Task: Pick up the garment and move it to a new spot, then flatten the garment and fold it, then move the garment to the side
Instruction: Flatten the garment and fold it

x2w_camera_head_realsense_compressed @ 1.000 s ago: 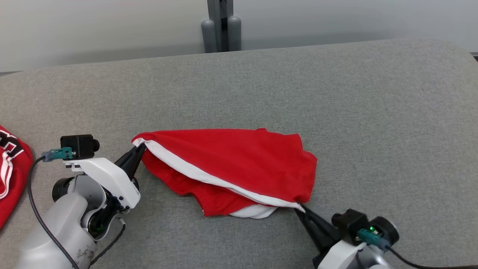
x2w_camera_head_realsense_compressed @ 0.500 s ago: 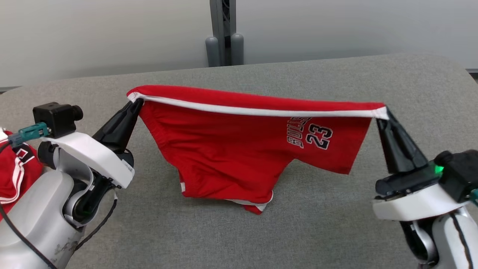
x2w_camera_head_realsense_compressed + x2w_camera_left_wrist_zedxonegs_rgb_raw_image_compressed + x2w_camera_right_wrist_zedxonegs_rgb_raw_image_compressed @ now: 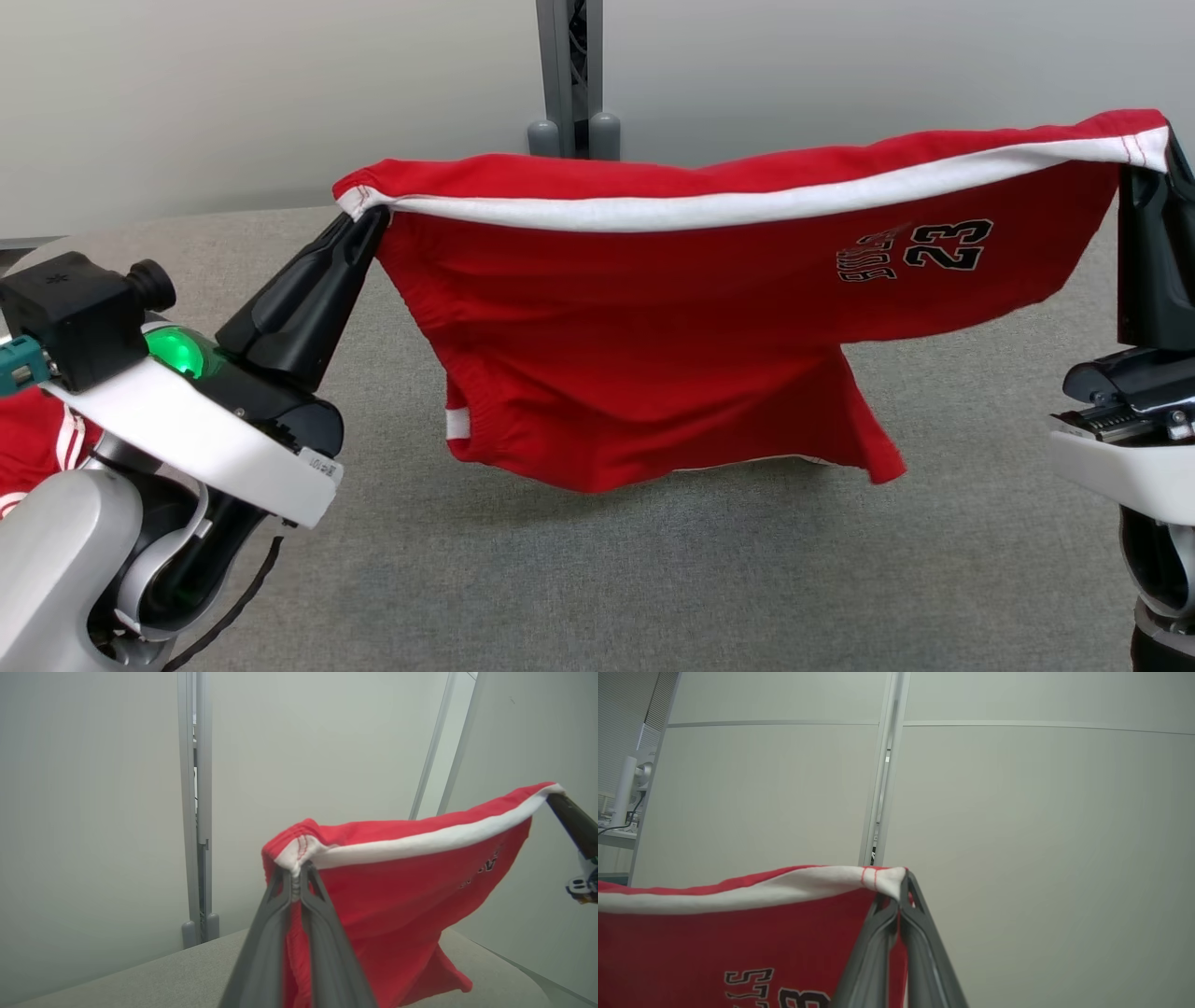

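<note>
An office-like test room: pale partition panels (image 3: 1017, 812) joined by a metal post (image 3: 568, 65) at twelve o'clock behind a grey cloth-covered table (image 3: 653, 579).

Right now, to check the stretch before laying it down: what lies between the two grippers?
The red shorts span that gap, their white-trimmed edge pulled almost straight from the left gripper to the right gripper, seen in the head view.

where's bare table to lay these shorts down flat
Bare grey table lies under and in front of the hanging shorts, between left end effector and right end effector. Crowded at the left edge: another red garment.
</note>
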